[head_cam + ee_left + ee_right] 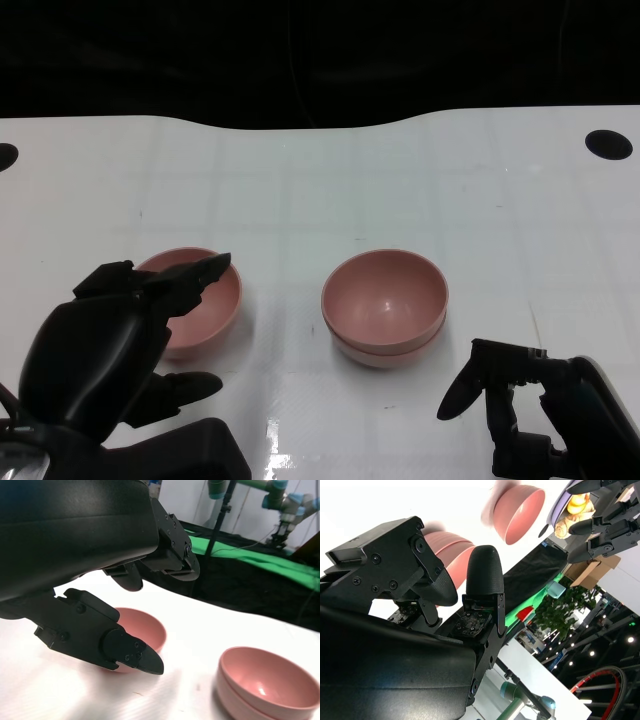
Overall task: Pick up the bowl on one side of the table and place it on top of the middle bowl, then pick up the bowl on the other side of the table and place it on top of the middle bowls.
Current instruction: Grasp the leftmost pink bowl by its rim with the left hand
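Matte black left hand (120, 330) and right hand (515, 400), with rounded shells and visible screws.

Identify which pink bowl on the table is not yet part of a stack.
The single pink bowl on the left, under the left hand. It sits alone on the table; the middle stack already shows two nested rims.

I see a white table (400, 180) carrying a pink bowl (205, 300) at nine o'clock and a two-bowl stack (385, 305) at centre

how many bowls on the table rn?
3: two stacked in the middle, top bowl nested in the bottom bowl; one side bowl under the left robot hand.
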You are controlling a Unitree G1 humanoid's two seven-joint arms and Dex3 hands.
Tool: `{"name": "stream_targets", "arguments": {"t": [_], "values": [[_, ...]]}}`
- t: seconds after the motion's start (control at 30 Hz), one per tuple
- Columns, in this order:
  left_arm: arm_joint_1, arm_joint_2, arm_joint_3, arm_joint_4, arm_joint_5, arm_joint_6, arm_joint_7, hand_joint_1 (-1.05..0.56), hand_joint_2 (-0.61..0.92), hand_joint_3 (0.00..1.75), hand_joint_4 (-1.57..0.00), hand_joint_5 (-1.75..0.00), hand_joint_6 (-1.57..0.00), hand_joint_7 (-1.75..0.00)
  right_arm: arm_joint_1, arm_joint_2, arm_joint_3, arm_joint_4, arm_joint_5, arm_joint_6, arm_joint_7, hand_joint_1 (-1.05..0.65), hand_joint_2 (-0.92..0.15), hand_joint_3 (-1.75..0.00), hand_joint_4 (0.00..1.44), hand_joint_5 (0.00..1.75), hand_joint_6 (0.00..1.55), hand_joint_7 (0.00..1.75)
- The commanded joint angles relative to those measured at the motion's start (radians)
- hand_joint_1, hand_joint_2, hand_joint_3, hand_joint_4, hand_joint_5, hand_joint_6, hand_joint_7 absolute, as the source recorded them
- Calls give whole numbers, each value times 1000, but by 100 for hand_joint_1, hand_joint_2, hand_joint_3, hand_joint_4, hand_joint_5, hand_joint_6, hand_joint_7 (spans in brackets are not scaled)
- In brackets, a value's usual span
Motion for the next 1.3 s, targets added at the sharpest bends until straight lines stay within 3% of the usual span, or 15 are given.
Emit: {"name": "stream_targets", "arguments": {"t": [0.03,0.27,0.5,0.63,1.07,1.2,1.23,1.27,1.3], "values": [[-18,44,-12,-16,71,38,-42,-46,89,0,-14,-66,-35,0,1,-4,-11,-8,7,6,7,-3,-19,-153,87,175,86,129],[-69,91,-42,43,170,81,-93,-47,87,0,-23,-64,-41,-2,3,0,-8,-14,3,15,10,-3,-20,-150,87,175,86,128],[-167,118,-119,161,270,144,-198,-50,90,0,-46,-30,-47,-1,-2,5,-6,-9,-13,9,3,-2,-19,-150,87,175,87,127],[-219,127,-161,233,298,162,-223,-50,92,1,-55,-20,-51,-1,-5,5,-4,-4,-18,7,3,-2,-19,-152,88,175,87,127],[-369,128,-253,530,266,140,-190,-41,92,3,-72,-20,-56,-2,-7,10,1,-7,-28,17,11,-1,-17,-153,90,175,88,126],[-390,141,-263,584,224,115,-179,-35,92,8,-83,-27,-59,-3,-6,5,0,-9,-34,18,14,-1,-17,-153,89,175,88,126],[-392,143,-263,594,215,107,-169,-33,92,11,-76,-73,-68,-3,-6,3,-1,-9,-36,17,14,-1,-17,-153,89,175,88,127],[-394,144,-262,608,203,95,-153,-33,92,12,-69,-97,-72,-2,-6,2,-2,-8,-38,12,12,-1,-17,-154,89,175,88,127],[-396,145,-263,621,195,85,-132,-32,92,17,-66,-110,-78,-3,-6,2,-2,-8,-38,10,13,-1,-17,-154,89,174,88,126]]}}
